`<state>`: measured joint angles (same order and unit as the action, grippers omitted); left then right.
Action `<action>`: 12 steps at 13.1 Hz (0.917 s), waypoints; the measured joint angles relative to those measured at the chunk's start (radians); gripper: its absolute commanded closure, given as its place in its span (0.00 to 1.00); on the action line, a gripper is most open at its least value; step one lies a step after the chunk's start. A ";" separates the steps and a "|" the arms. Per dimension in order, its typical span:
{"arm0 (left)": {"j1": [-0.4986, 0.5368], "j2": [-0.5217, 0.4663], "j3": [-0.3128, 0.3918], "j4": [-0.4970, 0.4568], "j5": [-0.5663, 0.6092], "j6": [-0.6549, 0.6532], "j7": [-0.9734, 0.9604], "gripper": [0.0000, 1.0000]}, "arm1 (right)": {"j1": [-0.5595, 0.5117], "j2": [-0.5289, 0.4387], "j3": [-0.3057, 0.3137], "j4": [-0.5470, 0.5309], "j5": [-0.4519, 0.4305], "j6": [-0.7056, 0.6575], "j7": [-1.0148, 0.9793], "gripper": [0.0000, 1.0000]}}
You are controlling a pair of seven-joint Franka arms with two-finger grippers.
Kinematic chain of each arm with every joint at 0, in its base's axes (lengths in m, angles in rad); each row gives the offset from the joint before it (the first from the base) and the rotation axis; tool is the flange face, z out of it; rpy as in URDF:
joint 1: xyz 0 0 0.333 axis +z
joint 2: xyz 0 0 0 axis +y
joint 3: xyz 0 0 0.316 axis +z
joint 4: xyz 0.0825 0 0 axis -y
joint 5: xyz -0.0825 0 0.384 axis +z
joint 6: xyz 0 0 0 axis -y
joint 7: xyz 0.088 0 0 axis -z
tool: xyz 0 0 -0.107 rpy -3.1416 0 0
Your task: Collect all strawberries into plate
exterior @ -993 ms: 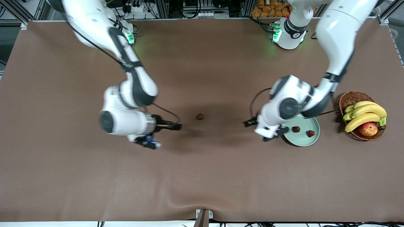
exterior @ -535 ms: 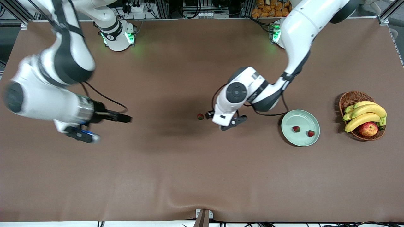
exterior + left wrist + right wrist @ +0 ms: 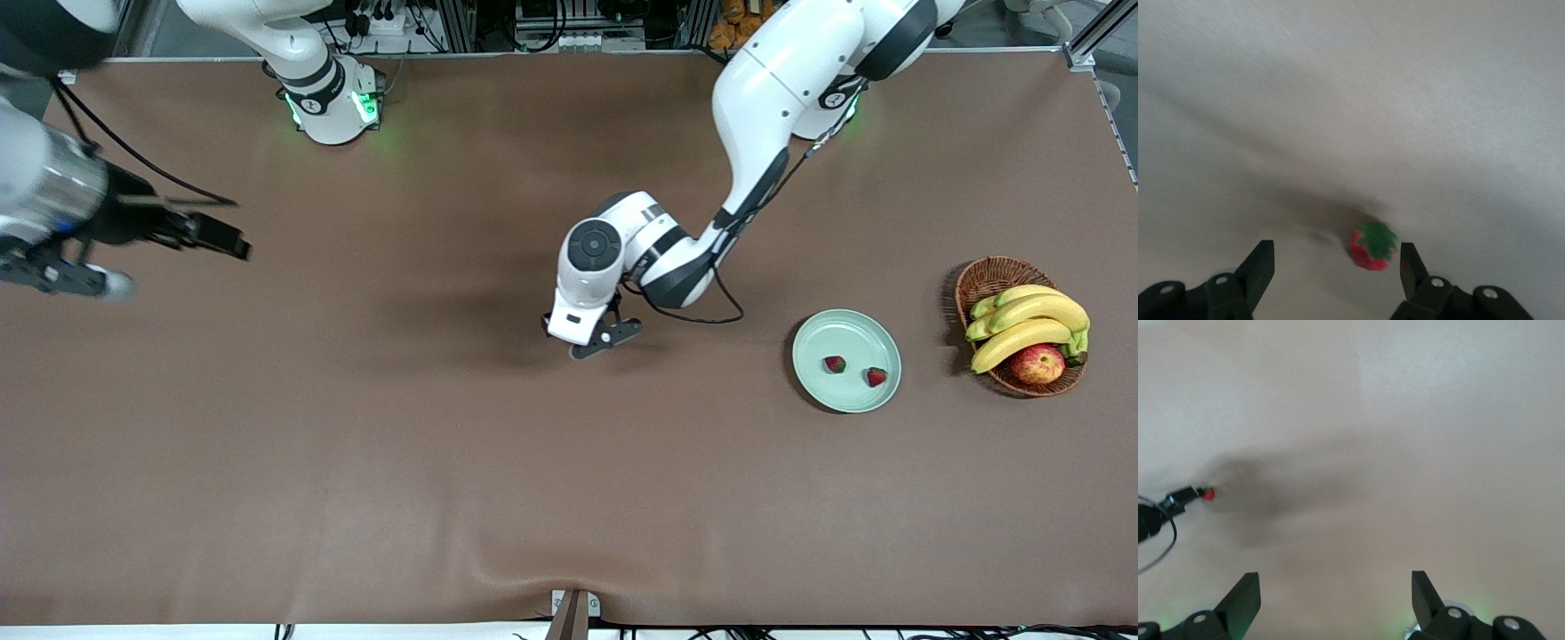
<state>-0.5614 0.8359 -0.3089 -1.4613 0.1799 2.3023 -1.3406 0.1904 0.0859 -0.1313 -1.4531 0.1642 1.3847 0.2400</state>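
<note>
Two strawberries (image 3: 834,364) (image 3: 876,377) lie in the pale mint-green plate (image 3: 845,331). The third strawberry (image 3: 1373,247) lies on the brown table. The left arm's hand hides it in the front view. My left gripper (image 3: 578,336) is low over this berry and open. In the left wrist view the berry sits between the fingers of the left gripper (image 3: 1336,253), close to one fingertip (image 3: 1408,257) and untouched. My right gripper (image 3: 67,277) is open and empty, raised over the right arm's end of the table. Its wrist view (image 3: 1335,581) shows the berry (image 3: 1208,494) far off.
A brown wicker basket (image 3: 987,276) with bananas (image 3: 1031,311) and an apple (image 3: 1037,364) stands beside the plate at the left arm's end of the table. The brown cloth has a wrinkle (image 3: 498,560) near the front edge.
My left gripper has left the plate and moved across to the lone strawberry at the middle. My right arm has swung away to its own end of the table.
</note>
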 measured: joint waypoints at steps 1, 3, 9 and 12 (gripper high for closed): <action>-0.003 0.008 0.001 0.008 0.000 0.016 -0.002 0.31 | -0.030 -0.013 0.001 0.006 -0.008 -0.037 -0.047 0.00; -0.003 0.018 0.002 0.014 0.000 0.040 -0.002 0.40 | -0.091 -0.024 0.004 0.030 -0.018 -0.088 -0.144 0.00; -0.016 0.033 0.002 0.015 0.000 0.056 -0.002 0.48 | -0.161 -0.058 0.005 0.058 -0.162 -0.102 -0.404 0.00; -0.017 0.036 0.005 0.015 0.000 0.056 -0.002 0.48 | -0.172 -0.065 0.005 0.058 -0.164 -0.102 -0.418 0.00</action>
<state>-0.5788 0.8723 -0.3041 -1.4459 0.1799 2.3581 -1.3424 0.0181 0.0204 -0.1266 -1.3946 0.0006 1.2822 -0.1784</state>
